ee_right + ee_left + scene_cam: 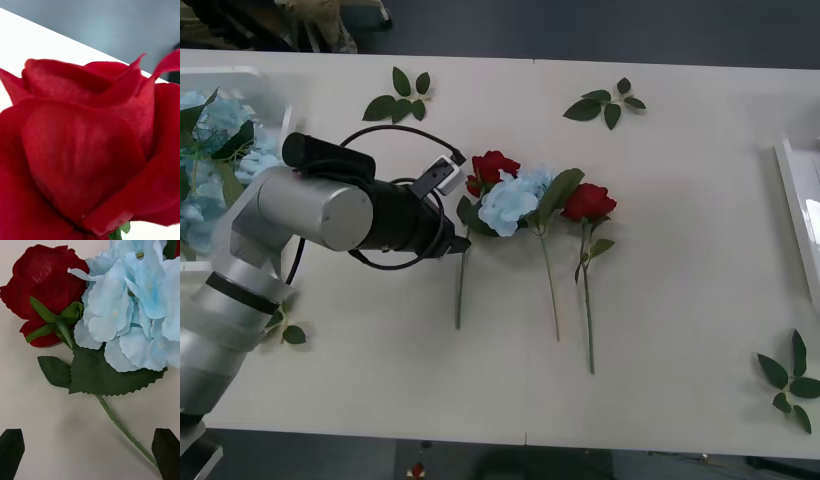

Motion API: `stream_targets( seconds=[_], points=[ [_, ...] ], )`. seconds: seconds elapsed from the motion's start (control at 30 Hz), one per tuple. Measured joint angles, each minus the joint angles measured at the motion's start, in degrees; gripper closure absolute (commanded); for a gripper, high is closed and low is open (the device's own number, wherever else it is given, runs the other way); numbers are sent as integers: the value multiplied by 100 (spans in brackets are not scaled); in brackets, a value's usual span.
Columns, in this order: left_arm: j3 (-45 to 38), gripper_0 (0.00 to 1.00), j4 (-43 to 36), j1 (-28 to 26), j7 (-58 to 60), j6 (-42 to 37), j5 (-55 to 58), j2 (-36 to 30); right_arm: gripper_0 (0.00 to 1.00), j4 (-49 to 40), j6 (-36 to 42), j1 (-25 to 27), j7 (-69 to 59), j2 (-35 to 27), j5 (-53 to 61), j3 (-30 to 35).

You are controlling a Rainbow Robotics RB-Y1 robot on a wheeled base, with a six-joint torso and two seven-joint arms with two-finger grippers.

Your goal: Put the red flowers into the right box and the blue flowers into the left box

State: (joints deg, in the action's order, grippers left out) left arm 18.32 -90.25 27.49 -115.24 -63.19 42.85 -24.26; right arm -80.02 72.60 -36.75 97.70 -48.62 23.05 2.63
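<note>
Left end effector (90, 453) spread apart — red flower stem between its fingers, beside a blue flower.

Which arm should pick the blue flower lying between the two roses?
Left, probably. The left gripper is open just left of the blue flower, a red rose's stem between the fingers, and the left box is on that side.

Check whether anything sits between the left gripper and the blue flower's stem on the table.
The left red rose's stem does. The left gripper, fingers open, hovers over bare table with the red rose's stem running between the fingers. The red rose lies against the blue head, beside it, not across its stem.
</note>
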Motion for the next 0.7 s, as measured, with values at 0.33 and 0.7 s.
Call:
stream_targets(
  seconds=[0.33, 0.7],
  points=[
    [554, 0, 1210, 723, 0, 568, 207, 43, 100, 1445, -1342, 0, -1, -22, -275, 32],
    [1380, 0, 2229, 1420, 0, 1175, 573, 130, 100, 2836, -2488, 0, -11, -22, -272, 504]
  ],
)
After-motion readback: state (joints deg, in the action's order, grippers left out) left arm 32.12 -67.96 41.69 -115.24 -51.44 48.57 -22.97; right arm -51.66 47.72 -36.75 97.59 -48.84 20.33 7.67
